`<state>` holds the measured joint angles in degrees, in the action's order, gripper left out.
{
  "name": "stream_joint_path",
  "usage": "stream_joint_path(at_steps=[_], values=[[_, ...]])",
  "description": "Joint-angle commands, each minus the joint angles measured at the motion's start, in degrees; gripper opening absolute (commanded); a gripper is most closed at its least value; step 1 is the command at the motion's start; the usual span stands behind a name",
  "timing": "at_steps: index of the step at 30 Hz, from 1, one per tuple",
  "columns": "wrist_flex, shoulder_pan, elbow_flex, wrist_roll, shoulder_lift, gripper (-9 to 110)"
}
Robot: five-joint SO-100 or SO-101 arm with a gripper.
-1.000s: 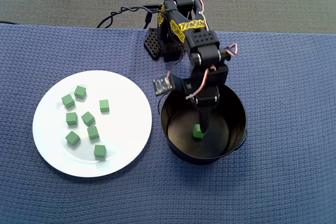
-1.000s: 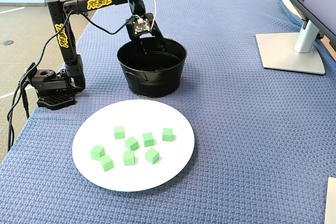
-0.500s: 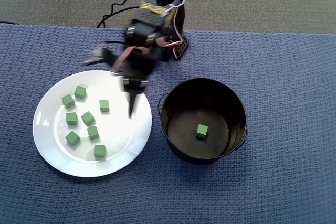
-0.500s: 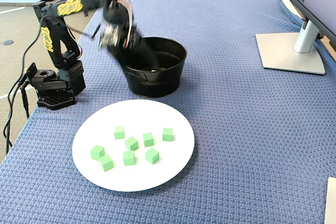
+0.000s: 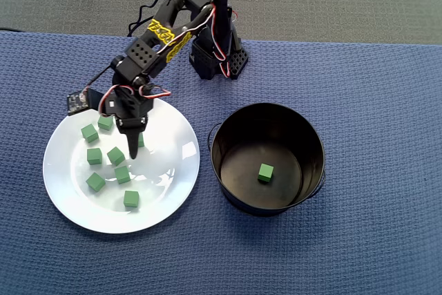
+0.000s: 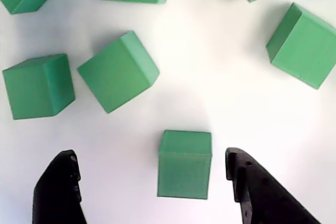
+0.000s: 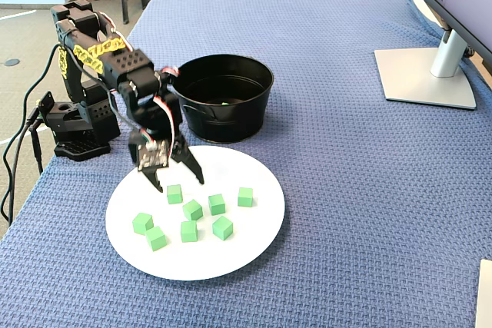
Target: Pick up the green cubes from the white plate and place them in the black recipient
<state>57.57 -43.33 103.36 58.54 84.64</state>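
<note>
The gripper [image 6: 152, 182] has swung from the black recipient [image 5: 228, 177] back over the white plate [image 5: 173, 198]. It is wide open and empty, straddling one of the green cubes [image 6: 185, 164] at the plate's 11 o'clock. One cube [image 5: 265, 173] is delivered; eight remain.

Your surface [image 7: 346, 190] is covered by a blue woven cloth. On it you have the white plate [image 7: 254, 247] at the front in the fixed view, the black pot [image 7: 223, 117] just behind it, the arm's base [image 7: 77, 140] at the left edge, and a monitor stand [image 7: 427, 74] well apart on the right.
</note>
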Motion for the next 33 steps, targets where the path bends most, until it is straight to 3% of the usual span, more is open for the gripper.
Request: stream_joint_path(at_steps=[1,22,26,28,33], values=[[-1.2,-1.2,-1.8,1.6,-0.5,29],[-1.4,3.0,5.2,-1.0,4.2,25],[-1.8,3.0,5.3,-1.4,4.4,17],[-2.6,2.9,5.1,-2.9,4.3,1],[-3.0,2.3,2.5,-5.7,3.1,0]])
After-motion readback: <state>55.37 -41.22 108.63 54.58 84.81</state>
